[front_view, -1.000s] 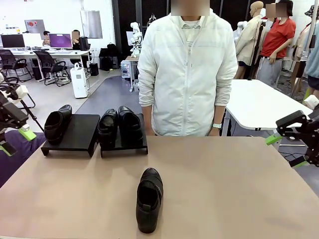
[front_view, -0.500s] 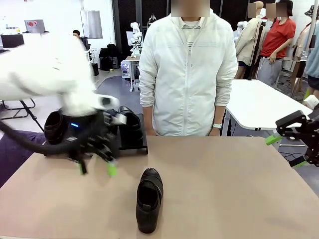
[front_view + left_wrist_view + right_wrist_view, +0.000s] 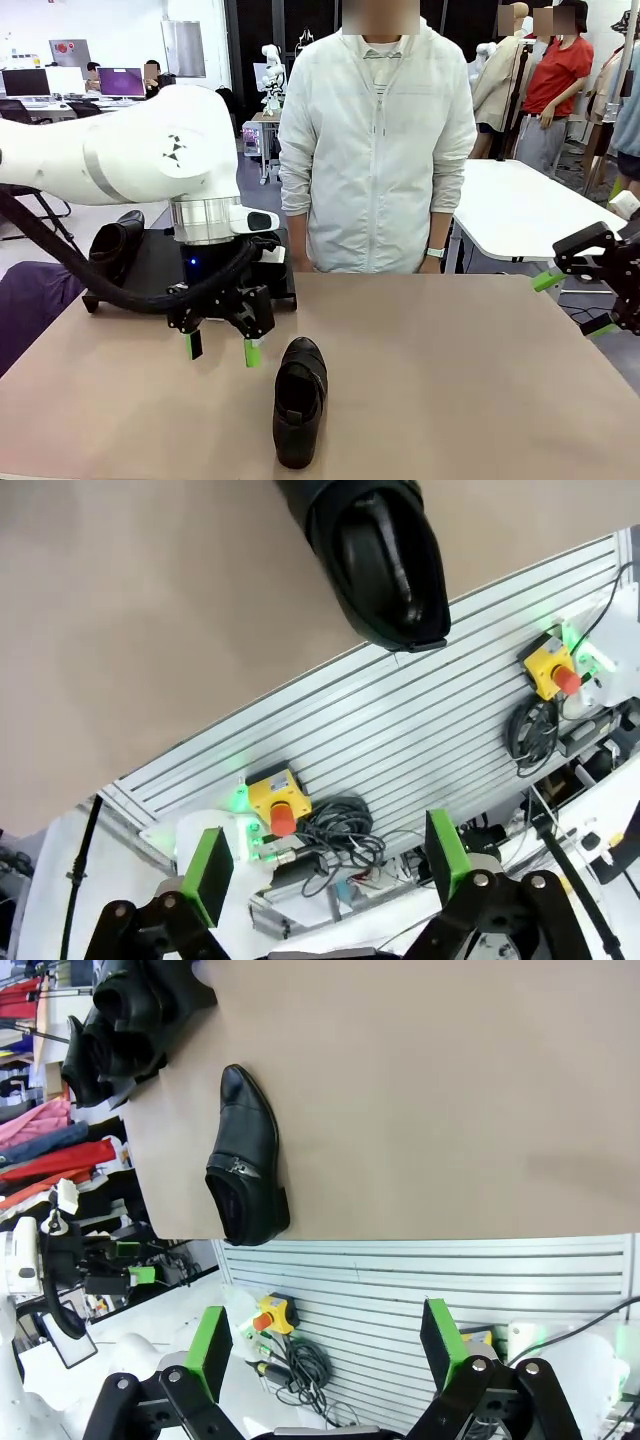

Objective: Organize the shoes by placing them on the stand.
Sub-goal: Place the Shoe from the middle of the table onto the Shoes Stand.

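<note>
One glossy black shoe [image 3: 300,400] lies alone on the tan table, toe toward the far edge. My left gripper [image 3: 222,347] hangs open just left of it, well above the table, with nothing between its green pads. The left wrist view has this shoe [image 3: 385,560] at the top, beyond the open left gripper [image 3: 328,865]. Another shoe [image 3: 115,245] sits on the left stand [image 3: 150,270]. The second stand [image 3: 283,288] is mostly hidden behind my left arm. My right gripper [image 3: 572,305] is open off the table's right side. The right wrist view shows the lone shoe [image 3: 245,1175] and the right gripper [image 3: 325,1345].
A person in a white jacket [image 3: 375,150] stands at the far edge of the table, arms hanging at their sides. In the right wrist view, shoes on the stands [image 3: 125,1015] sit at the far corner. The tan tabletop [image 3: 460,380] is bare to the right of the shoe.
My left arm has swung in from the left edge over the table, and its open gripper now hangs beside the lone shoe. The right arm and the shoes have not moved.
</note>
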Robot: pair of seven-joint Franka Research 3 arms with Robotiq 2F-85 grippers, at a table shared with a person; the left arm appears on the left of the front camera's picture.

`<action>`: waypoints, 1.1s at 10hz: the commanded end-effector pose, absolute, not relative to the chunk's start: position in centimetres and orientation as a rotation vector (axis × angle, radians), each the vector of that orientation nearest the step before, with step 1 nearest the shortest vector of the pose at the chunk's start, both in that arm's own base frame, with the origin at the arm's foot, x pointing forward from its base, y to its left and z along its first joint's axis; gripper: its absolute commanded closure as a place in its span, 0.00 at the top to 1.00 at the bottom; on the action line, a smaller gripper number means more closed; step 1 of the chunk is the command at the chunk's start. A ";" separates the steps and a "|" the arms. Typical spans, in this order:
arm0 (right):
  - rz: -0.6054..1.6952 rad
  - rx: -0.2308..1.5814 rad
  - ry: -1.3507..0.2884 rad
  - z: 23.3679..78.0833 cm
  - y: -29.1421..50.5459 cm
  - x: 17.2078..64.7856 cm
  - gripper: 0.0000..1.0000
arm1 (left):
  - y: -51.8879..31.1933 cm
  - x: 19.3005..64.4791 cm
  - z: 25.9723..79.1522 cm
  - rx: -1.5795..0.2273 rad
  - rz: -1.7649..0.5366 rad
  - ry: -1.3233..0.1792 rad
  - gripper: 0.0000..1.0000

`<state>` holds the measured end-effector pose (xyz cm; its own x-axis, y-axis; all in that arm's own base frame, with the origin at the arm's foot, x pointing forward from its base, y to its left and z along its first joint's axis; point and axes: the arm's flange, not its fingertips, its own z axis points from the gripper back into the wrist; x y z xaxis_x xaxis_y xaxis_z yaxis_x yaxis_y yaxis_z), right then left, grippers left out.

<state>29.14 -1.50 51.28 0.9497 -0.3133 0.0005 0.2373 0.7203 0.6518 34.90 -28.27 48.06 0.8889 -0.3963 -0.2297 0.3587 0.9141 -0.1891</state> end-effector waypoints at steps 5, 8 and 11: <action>-0.281 0.735 -0.121 51.4 -1.6 29.3 1.00 | -32.7 35.9 39.9 -0.124 -0.092 0.040 1.00; -0.281 0.735 -0.121 51.4 -1.6 29.3 1.00 | -33.5 36.1 38.1 -0.055 -0.033 -0.036 1.00; -0.281 0.735 -0.121 51.4 -1.6 29.3 1.00 | -33.6 36.2 37.0 -0.047 -0.038 0.011 1.00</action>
